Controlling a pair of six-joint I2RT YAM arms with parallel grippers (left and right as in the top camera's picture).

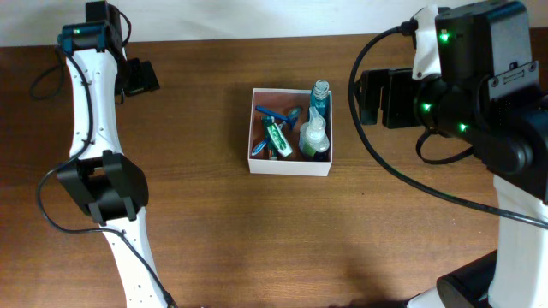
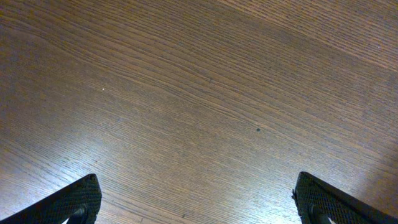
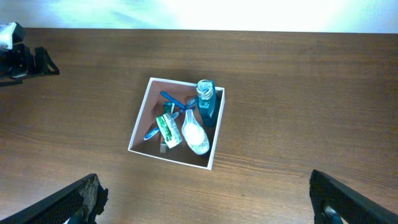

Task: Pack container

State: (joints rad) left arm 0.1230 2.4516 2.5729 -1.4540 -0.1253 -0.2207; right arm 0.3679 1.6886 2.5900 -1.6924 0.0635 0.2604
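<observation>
Table [image 1: 214, 239]: dark brown wood, fine grain running left to right, soft glare patches toward near side. Container [image 1: 289, 166] sits flat, directly on tabletop, about mid-width, somewhat toward far edge. White walls, base on wood, sides roughly square to table edges. Left wrist view: close wood grain, one small dark speck [image 2: 258, 130].

**Open jaws over bare wood**

The left gripper [image 2: 196, 200] hangs above the table [image 2: 205, 81] with its jaws spread wide. Only the two dark, textured fingertips [image 2: 73, 203] show, one in each lower corner of the view. Nothing sits between them but brown wood grain, running slantwise ahead of the gripper. A tiny dark speck [image 2: 258, 129] lies ahead, toward the right finger, and a tiny pale speck [image 2: 102, 89] ahead of the left one. A soft glare brightens the wood near the left finger.
</observation>
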